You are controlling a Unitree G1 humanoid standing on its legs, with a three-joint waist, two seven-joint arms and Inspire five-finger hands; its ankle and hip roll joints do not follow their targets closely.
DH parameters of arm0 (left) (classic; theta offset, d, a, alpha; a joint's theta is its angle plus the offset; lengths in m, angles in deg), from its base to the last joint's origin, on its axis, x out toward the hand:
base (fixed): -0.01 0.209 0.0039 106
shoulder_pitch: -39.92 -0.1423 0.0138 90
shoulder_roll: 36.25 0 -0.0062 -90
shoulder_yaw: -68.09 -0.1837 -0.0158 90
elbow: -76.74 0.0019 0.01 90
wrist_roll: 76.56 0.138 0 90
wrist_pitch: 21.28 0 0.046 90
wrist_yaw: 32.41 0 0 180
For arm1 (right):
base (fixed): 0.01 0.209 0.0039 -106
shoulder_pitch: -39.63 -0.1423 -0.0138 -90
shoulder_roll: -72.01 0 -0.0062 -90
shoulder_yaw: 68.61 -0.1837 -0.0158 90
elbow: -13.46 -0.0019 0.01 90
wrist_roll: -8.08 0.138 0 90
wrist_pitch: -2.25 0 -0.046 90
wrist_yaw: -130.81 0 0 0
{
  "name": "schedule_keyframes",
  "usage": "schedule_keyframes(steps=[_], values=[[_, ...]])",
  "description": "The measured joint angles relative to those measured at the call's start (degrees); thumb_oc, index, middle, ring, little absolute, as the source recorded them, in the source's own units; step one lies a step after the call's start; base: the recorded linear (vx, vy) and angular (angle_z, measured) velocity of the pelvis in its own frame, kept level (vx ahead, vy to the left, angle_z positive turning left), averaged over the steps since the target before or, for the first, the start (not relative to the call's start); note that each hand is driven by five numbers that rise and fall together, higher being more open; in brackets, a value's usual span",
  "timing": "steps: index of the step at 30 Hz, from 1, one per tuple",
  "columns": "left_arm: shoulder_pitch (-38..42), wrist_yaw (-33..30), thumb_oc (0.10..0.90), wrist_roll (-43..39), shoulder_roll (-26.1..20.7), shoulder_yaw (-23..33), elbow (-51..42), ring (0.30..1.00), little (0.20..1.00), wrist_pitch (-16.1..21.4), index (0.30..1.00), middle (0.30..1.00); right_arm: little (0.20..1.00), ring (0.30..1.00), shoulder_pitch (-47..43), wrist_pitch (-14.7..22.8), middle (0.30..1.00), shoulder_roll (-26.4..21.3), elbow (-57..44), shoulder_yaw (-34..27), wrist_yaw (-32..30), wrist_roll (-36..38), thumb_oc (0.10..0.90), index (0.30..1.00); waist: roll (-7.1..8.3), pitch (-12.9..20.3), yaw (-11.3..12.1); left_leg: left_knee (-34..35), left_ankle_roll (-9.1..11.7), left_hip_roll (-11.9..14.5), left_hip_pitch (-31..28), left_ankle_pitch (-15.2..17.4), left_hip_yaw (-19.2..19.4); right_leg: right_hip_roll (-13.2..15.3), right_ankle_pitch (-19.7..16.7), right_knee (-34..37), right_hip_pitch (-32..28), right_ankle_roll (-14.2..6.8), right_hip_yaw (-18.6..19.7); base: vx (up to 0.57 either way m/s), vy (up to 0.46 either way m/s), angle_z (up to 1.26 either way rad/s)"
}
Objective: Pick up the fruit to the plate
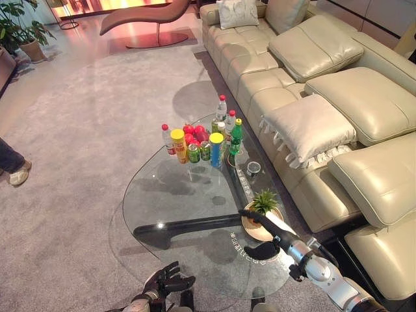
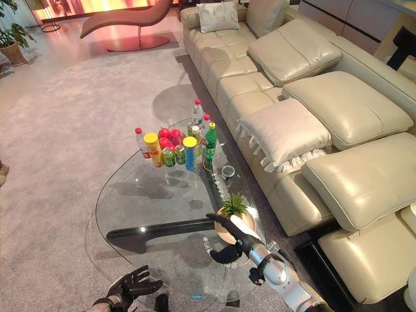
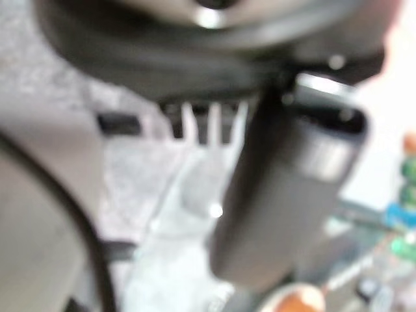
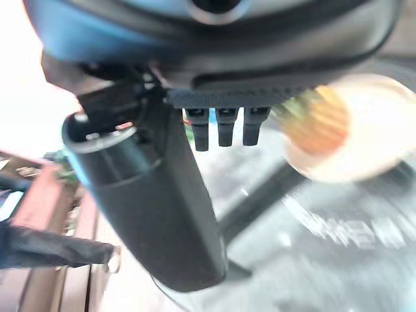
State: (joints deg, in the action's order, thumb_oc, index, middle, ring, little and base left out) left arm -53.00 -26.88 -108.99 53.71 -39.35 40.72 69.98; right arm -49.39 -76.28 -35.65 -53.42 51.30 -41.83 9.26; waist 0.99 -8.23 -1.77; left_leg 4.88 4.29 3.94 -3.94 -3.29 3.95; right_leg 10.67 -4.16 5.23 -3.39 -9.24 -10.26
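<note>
Living room, grey carpet (image 1: 78, 130), cream leather sofa (image 1: 312, 71) along the right side, cushion (image 1: 311, 127) with a fringed edge lying on it. Lounge chair (image 1: 153, 19) and a houseplant (image 1: 19, 29) at the far end; a person's shoe and trouser leg (image 1: 14, 166) at the left edge.

Glass tabletop (image 1: 169, 195), rounded, on a dark base, just beside the sofa. Far end crowded: red fruit (image 1: 193, 133) piled together (plate under it not discernible), ringed by a red-capped bottle (image 1: 168, 138), a yellow canister (image 1: 179, 145), green cans (image 1: 199, 152), a blue yellow-lidded tube (image 1: 216, 149), a green bottle (image 1: 236, 137) and clear bottles (image 1: 222, 109). Small round dish (image 1: 253, 168) near the sofa-side edge. Pineapple in a tan bowl at the near end, well apart from the red fruit.

Right hand (image 1: 263, 239) over the near end of the tabletop just beside the pineapple, fingers (image 1: 255, 216) stretched straight toward it, thumb spread below, nothing held. Same in the right wrist view: fingertips straight, pineapple blurred past them.

Left hand (image 1: 168, 283) low at the near edge, off the tabletop, fingers loosely bent and spread, holding nothing. Both hands far from the red fruit.
</note>
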Motion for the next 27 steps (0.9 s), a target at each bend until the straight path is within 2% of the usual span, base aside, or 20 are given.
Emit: schedule_keyframes(steps=[4, 9, 13, 14, 15, 18, 19, 21, 27], values=[[0.62, -0.05, 0.8, 0.11, 0.0, 0.18, 2.82, 0.9, 0.9, -0.2, 0.9, 0.9, 0.9, 0.9, 1.53, -4.12, 0.9, 4.5, 8.34, -0.08, 4.33, 5.75, 0.8, 0.9, 0.29, 1.42, -0.08, 0.0, 0.01, 0.18, -0.01, 0.0, 0.0, -0.16, -0.02, 0.0, -0.02, 0.03, -0.03, 0.0, 0.0, 0.0], [1.05, -0.35, 0.8, 0.08, 0.76, 0.6, 6.48, 0.9, 0.9, -1.0, 0.9, 0.9, 0.9, 0.9, 2.83, -8.25, 0.9, 8.66, 17.9, -0.75, 6.91, 10.14, 0.8, 0.9, 0.1, 2.04, -0.07, 0.02, 0.01, 0.28, -0.03, 0.0, -0.01, -0.24, 0.02, 0.01, -0.05, 0.02, -0.04, 0.04, 0.001, 0.0], [0.99, -1.01, 0.8, 0.28, 3.08, 3.94, 11.65, 0.9, 0.9, -1.52, 0.9, 0.9, 0.9, 0.9, 3.55, -11.14, 0.9, 15.53, 32.41, -9.26, 7.39, 14.42, 0.8, 0.9, -0.46, 3.05, -0.04, 0.07, -0.21, 0.7, -1.02, 0.51, -0.04, -0.56, 0.55, 0.01, -1.21, -0.01, -0.32, 0.07, -0.004, 0.02], [0.99, -1.01, 0.8, 0.28, 3.08, 3.94, 11.65, 0.9, 0.9, -1.52, 0.9, 0.9, 0.9, 0.9, 3.55, -11.14, 0.9, 15.53, 32.41, -9.26, 7.39, 14.42, 0.8, 0.9, -0.46, 3.05, -0.04, 0.07, -0.21, 0.7, -1.02, 0.51, -0.04, -0.56, 0.55, 0.01, -1.21, -0.01, -0.32, 0.03, 0.0, 0.01], [1.13, -1.29, 0.8, 0.53, 3.51, 4.84, 12.87, 0.9, 0.9, -1.85, 0.9, 0.9, 0.9, 0.9, 2.34, -12.25, 0.9, 17.15, 36.39, -11.88, 6.43, 16.32, 0.8, 0.9, -0.6, 3.84, -0.05, 0.07, -0.17, 0.85, -1.04, 0.53, -0.02, -0.74, 0.56, 0.01, -1.17, 0.07, -0.3, 0.03, 0.003, -0.01], [1.07, -1.28, 0.8, 1.02, 3.87, 4.77, 13.64, 0.9, 0.9, -2.05, 0.9, 0.9, 0.9, 0.9, 1.8, -14.43, 0.9, 17.37, 39.67, -12.61, 5.67, 18.21, 0.8, 0.9, -1.09, 5.3, 0.03, 0.2, -0.09, 1.11, -1.19, 0.6, -0.02, -0.97, 0.63, 0.02, -1.07, 0.19, -0.33, 0.07, 0.009, 0.01], [1.39, -1.23, 0.8, 1.47, 4.06, 4.96, 14.87, 0.9, 0.9, -2.09, 0.9, 0.9, 0.9, 0.9, 0.71, -15.05, 0.9, 18.9, 43.86, -16.38, 4.93, 19.88, 0.8, 0.9, -1.2, 5.85, 0.06, 0.2, 0.15, 1.27, -1.43, 0.76, -0.02, -1.12, 0.68, 0.01, -1.31, 0.28, -0.34, 0.05, 0.012, -0.01], [1.33, -1.31, 0.8, 1.99, 4.17, 4.97, 15.98, 0.9, 0.9, -2.19, 0.9, 0.9, 0.9, 0.9, -0.26, -17.24, 0.9, 19.25, 45.7, -18.3, 3.69, 21.49, 0.8, 0.9, -1.41, 6.79, 0.04, 0.4, 0.39, 1.44, -1.77, 0.95, 0.1, -1.29, 0.71, 0.02, -1.51, 0.35, -0.21, 0.07, 0.017, -0.05], [1.06, -1.26, 0.8, 2.07, 4.31, 5.11, 17.08, 0.9, 0.9, -2.11, 0.9, 0.9, 0.9, 0.9, -0.96, -18.36, 0.9, 19.36, 47.4, -19.75, 2.99, 21.52, 0.8, 0.9, -1.77, 7.34, 0.15, 0.36, 0.5, 1.76, -1.98, 1.02, 0.1, -1.68, 0.73, 0.02, -1.66, 0.66, -0.14, 0.02, 0.005, -0.01]])
